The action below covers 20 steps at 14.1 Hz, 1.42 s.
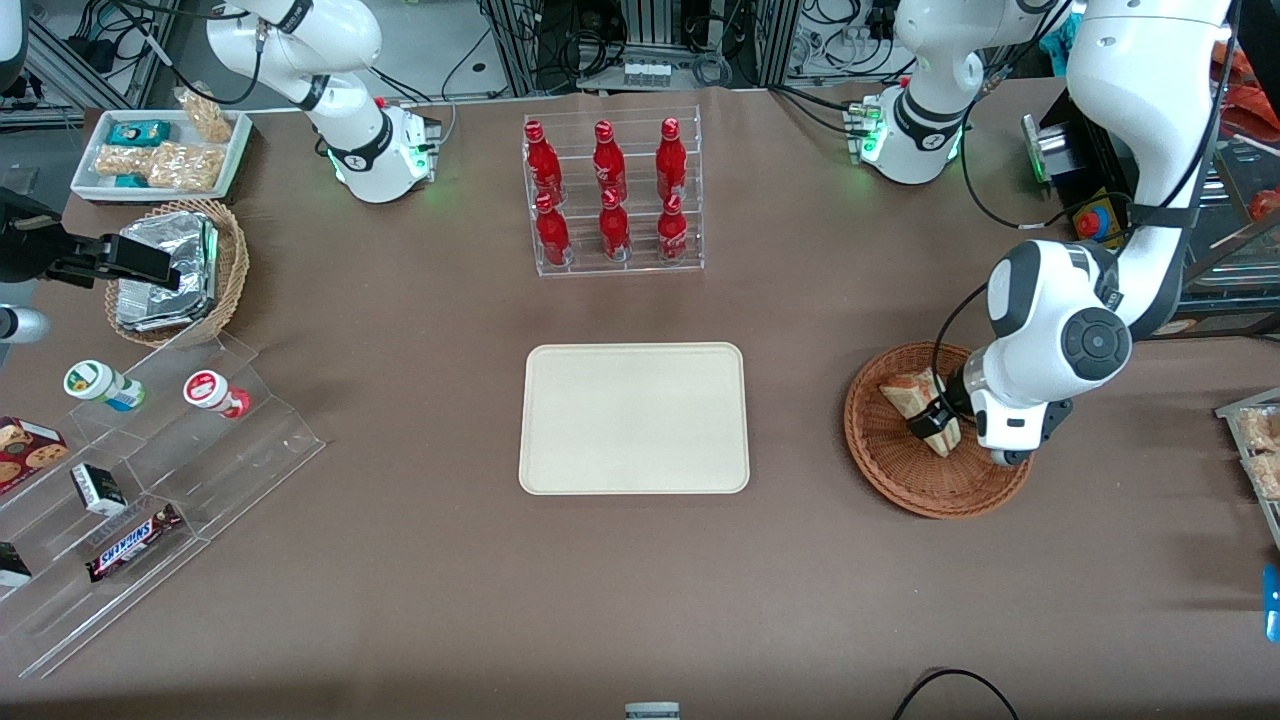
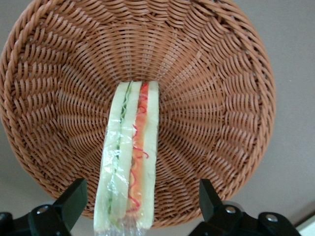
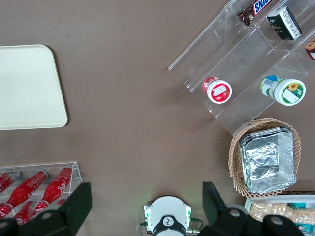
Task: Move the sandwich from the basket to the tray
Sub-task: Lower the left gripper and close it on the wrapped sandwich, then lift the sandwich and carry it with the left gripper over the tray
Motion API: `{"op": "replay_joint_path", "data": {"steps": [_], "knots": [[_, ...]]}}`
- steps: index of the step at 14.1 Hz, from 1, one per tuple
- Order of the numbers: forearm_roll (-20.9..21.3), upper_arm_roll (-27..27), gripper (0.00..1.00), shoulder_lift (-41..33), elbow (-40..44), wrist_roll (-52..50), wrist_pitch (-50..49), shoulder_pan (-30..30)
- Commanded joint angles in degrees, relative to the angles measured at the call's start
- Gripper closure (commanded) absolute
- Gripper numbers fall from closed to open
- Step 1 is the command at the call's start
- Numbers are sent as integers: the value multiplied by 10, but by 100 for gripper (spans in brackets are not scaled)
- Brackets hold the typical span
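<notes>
From my station I see the left arm's pincer (image 1: 938, 425) above the basket (image 1: 890, 460), which sits on the brown table (image 1: 420, 560) toward the working arm's end. The sandwich (image 1: 915, 396) lies inside that basket, wrapped in clear film, and the pincer is right over its nearer end.

On the wrist camera the pincer (image 2: 139, 206) stands wide — one finger (image 2: 74, 199) on either side of the sandwich (image 2: 129, 162), with a clear gap between each finger and the bread, so nothing is gripped. The wedge lies edge-up on the weave of the basket (image 2: 221, 98), showing a pale green layer beside a red one between the white slices.

The tray (image 1: 634, 418) lies flat in the middle of the table, well apart from the basket, its surface bare. Farther from the front camera than the tray stands a clear rack of red bottles (image 1: 610, 195) — six of them, upright in two rows.
</notes>
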<state>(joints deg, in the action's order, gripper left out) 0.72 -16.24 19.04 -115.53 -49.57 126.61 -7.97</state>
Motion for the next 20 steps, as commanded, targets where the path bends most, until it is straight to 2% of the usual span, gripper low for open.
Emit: {"op": "replay_joint_path", "data": {"steps": [1, 7, 9, 11, 13, 16, 17, 20], "knots": [[3, -4, 0, 15, -6, -10, 23, -5], [3, -3, 0, 38, -6, -11, 36, -5], [2, -4, 19, 42, -6, -13, 37, -5], [4, -4, 48, 42, -6, -11, 46, -4], [4, -4, 60, 44, -6, -10, 46, -1], [4, -3, 73, 42, -7, -5, 44, -1], [4, -3, 81, 41, -7, -5, 43, -1], [3, -5, 88, 16, 32, -4, 3, 0]]}}
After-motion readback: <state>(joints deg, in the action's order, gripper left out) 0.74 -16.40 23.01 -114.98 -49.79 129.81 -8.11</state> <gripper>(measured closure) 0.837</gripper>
